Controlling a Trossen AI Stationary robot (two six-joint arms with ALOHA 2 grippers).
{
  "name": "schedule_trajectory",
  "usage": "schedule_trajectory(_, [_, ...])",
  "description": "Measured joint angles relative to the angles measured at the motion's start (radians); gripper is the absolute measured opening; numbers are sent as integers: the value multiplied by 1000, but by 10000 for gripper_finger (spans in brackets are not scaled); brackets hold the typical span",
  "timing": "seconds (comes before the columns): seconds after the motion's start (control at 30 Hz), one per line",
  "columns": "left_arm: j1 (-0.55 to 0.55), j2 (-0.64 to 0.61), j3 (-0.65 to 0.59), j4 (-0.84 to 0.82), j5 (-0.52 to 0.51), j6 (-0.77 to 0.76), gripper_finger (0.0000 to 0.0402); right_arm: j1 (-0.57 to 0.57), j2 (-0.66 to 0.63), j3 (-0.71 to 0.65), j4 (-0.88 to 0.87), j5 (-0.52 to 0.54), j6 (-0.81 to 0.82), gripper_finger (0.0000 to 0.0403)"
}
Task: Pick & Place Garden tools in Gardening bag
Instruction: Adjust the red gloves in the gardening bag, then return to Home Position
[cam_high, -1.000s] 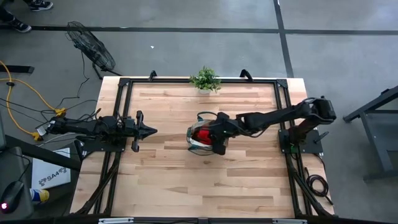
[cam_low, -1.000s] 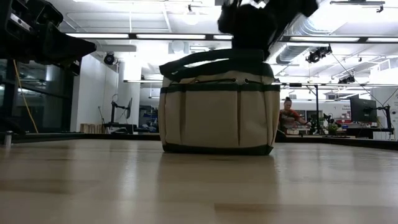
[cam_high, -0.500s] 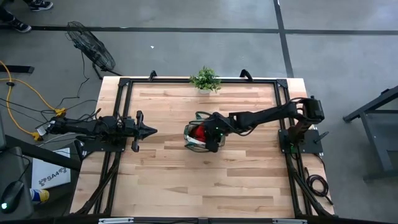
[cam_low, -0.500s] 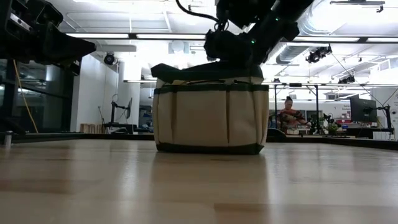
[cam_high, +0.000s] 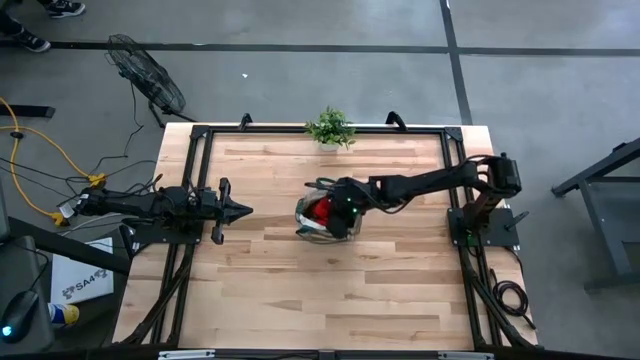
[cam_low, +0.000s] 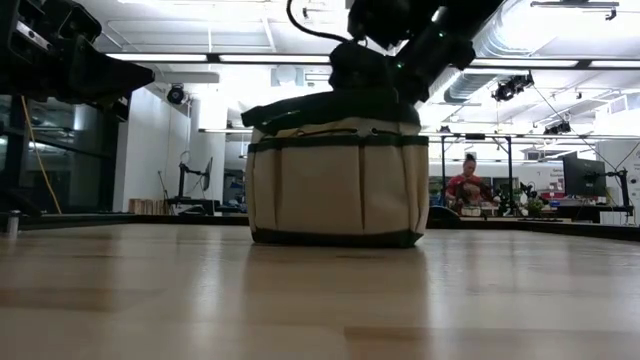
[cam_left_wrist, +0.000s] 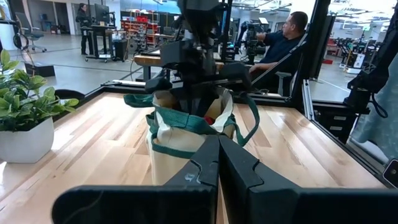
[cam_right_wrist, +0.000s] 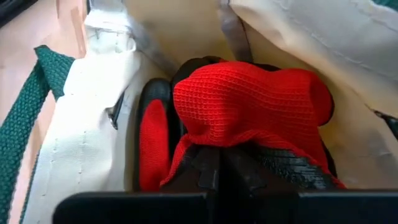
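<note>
Over at nine o'clock the left gripper (cam_high: 243, 210) waits, fingers shut and empty, well off the bag (cam_high: 322, 217) at mid-surface. Right gripper (cam_high: 340, 213) is down in the bag's mouth, fingers shut, the red-cuffed glove (cam_right_wrist: 249, 118) bunched right ahead of them, inside.

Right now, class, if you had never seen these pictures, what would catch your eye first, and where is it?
The bright red glove stuffed inside the cloth bag at mid-table stands out first. The right gripper reaches down into that bag, fingers shut. A small potted plant sits at the table's far edge.
</note>
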Motion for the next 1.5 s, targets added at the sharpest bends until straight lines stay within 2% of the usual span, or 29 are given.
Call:
schedule_trajectory(0.13, [0, 0, 0, 0, 0, 0, 0, -36, 0, 0, 5, -88, -34, 3])
schedule_trajectory(0.33, [0, 0, 0, 0, 0, 0, 0, -52, 0, 0, 3, -189, -171, 3])
schedule_trajectory(0.73, [0, 0, 0, 0, -1, 0, 0, -51, -3, 0, 3, -182, -210, 3])
schedule_trajectory(1.0, [0, 0, 0, 0, -1, 0, 0, -51, -30, 0, -2, -118, -223, 6])
schedule_trajectory(1.13, [0, 0, 0, 0, -1, 0, 0, -50, -71, 0, -1, -103, -229, 28])
schedule_trajectory(1.5, [0, 0, 0, 0, -1, 0, 0, -33, -151, 0, -8, -52, -236, 139])
